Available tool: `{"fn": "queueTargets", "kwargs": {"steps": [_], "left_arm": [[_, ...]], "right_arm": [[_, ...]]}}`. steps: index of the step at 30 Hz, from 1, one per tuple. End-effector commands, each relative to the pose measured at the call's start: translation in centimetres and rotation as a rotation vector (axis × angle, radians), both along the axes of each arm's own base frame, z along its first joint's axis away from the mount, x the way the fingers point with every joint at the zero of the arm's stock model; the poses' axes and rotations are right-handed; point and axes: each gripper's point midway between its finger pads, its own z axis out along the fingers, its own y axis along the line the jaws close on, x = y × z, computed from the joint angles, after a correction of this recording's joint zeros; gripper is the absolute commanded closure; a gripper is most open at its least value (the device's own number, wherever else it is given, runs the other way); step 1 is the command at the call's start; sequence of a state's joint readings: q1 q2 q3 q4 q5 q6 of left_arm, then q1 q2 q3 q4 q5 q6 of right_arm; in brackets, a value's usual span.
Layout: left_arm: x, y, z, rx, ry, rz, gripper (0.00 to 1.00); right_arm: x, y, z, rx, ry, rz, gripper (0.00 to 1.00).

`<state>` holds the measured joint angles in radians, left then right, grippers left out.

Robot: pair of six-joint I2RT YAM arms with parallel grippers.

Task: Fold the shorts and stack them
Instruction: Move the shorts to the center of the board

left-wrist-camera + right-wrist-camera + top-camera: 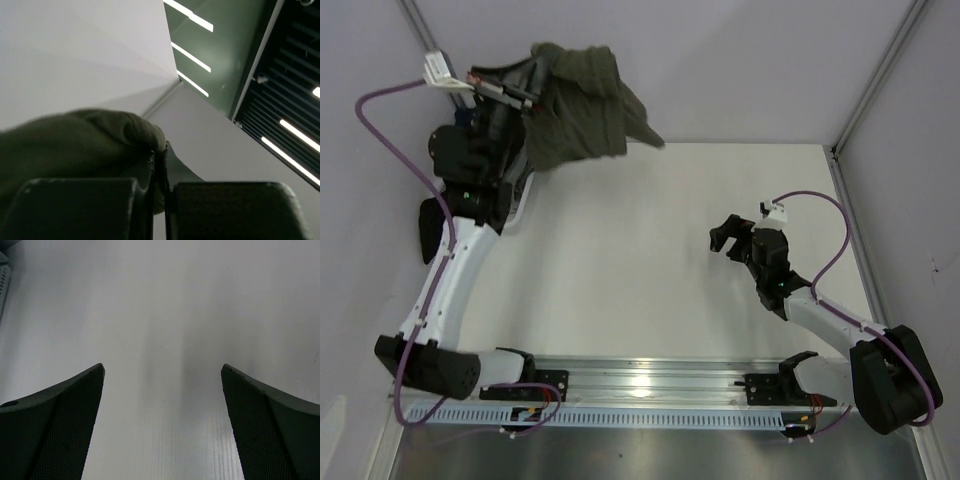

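Shorts (582, 105) hung at eleven o'clock, gripped by the left claw (527, 99); spreading them flat likely needed the released right claw (725, 238).

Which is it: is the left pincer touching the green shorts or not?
Touching. The left wrist view shows the left pincer shut on a fold of the green shorts, with the cloth squeezed tight inside it.

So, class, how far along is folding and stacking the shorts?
Nothing looks done: no folded pair lies on the table. In hand: the left gripper is shut on the olive-green shorts, which hang bunched in the air. The right gripper is open and empty. To do: spreading, folding, stacking; a second pair is not clearly visible.
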<state>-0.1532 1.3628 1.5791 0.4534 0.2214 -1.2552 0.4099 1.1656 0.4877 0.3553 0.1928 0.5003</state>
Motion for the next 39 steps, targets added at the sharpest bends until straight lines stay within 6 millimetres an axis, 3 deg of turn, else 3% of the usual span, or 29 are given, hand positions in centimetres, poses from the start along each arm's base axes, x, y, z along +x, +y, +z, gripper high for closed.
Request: {"fn": "queueTargets", "kwargs": {"steps": [1, 2, 3, 4, 6, 7, 9, 10, 14, 17, 19, 20, 22, 25, 26, 27, 28, 30, 32, 33, 34, 36, 39], "left_arm": [[-2.7, -1.5, -2.2, -0.017, -0.029, -0.001, 1.0], [-3.1, -2.9, -4.6, -0.003, 0.013, -0.022, 1.0], [-4.3, -3.1, -6.2, 0.016, 0.026, -0.013, 1.0], [-3.9, -3.4, -9.1, 0.021, 0.086, 0.002, 1.0], [-5.3, -4.3, -12.6, 0.016, 0.148, -0.036, 1.0], [-5.2, -5.1, -16.2, 0.022, 0.213, -0.063, 1.0], [-6.6, -5.3, -17.8, -0.012, 0.231, -0.118, 1.0], [-6.7, -5.9, -22.1, 0.01, 0.298, -0.14, 1.0], [-7.6, -6.3, -28.2, 0.071, 0.395, -0.144, 1.0], [-8.1, -5.8, -32.8, 0.123, 0.458, -0.122, 1.0], [-8.5, -5.6, -34.0, 0.148, 0.471, -0.109, 1.0], [-8.9, -5.3, -36.1, 0.171, 0.501, -0.101, 1.0], [-9.5, -5.0, -37.6, 0.192, 0.532, -0.099, 1.0], [-10.9, -4.2, -41.1, 0.245, 0.594, -0.086, 0.46], [-11.3, -3.7, -40.6, 0.253, 0.572, -0.07, 0.12], [-11.6, -3.3, -42.4, 0.289, 0.647, -0.052, 0.01], [-11.8, -2.8, -43.0, 0.322, 0.664, -0.025, 0.01], [-11.9, -1.5, -41.1, 0.341, 0.629, 0.045, 0.01], [-12.4, -0.6, -42.1, 0.436, 0.659, 0.086, 0.01], [-12.6, -0.4, -40.2, 0.446, 0.624, 0.102, 0.01], [-12.9, 0.0, -41.4, 0.516, 0.658, 0.11, 0.01], [-13.2, 0.0, -41.2, 0.561, 0.674, 0.108, 0.01], [-13.7, 0.1, -43.4, 0.622, 0.746, 0.089, 0.01]], "right_arm": [[0.2, 0.2, 2.4, 0.021, -0.07, 0.013, 0.01], [0.1, 0.1, 2.7, 0.024, -0.081, 0.012, 0.0], [-0.1, 0.0, 2.7, 0.025, -0.084, 0.01, 0.0], [-0.2, -0.2, 2.8, 0.024, -0.09, 0.003, 0.01], [-0.7, -0.7, 3.5, 0.033, -0.123, -0.012, 0.01], [-0.9, -0.9, 3.7, 0.036, -0.132, -0.016, 0.01], [-1.3, -1.1, 4.7, 0.05, -0.178, -0.014, 0.0], [-1.5, -1.1, 4.4, 0.051, -0.178, -0.009, 0.0], [-1.4, -0.5, 4.6, 0.057, -0.189, 0.02, 0.01], [-1.3, 0.9, 4.5, 0.063, -0.192, 0.091, 0.02], [-1.6, 2.4, 4.0, 0.063, -0.185, 0.176, 0.02], [-1.5, 3.0, 4.4, 0.066, -0.202, 0.198, 0.03], [-2.0, 4.6, 4.2, 0.069, -0.2, 0.29, 0.04], [-2.6, 7.3, 4.2, 0.064, -0.207, 0.419, 0.04], [-3.2, 8.8, 4.6, 0.067, -0.216, 0.485, 0.05], [-3.3, 9.7, 4.0, 0.058, -0.202, 0.52, 0.05], [-3.5, 10.5, 3.9, 0.037, -0.207, 0.555, 0.06], [-4.5, 12.6, 4.2, 0.031, -0.216, 0.642, 0.06], [-5.5, 14.2, 3.6, 0.028, -0.209, 0.733, 0.08], [-6.1, 15.3, 4.0, 0.032, -0.217, 0.774, 0.08], [-6.5, 16.0, 3.5, 0.029, -0.203, 0.805, 0.09], [-7.6, 17.5, 3.7, 0.02, -0.212, 0.883, 0.1], [-8.7, 18.8, 3.3, 0.006, -0.209, 0.949, 0.1]]}}
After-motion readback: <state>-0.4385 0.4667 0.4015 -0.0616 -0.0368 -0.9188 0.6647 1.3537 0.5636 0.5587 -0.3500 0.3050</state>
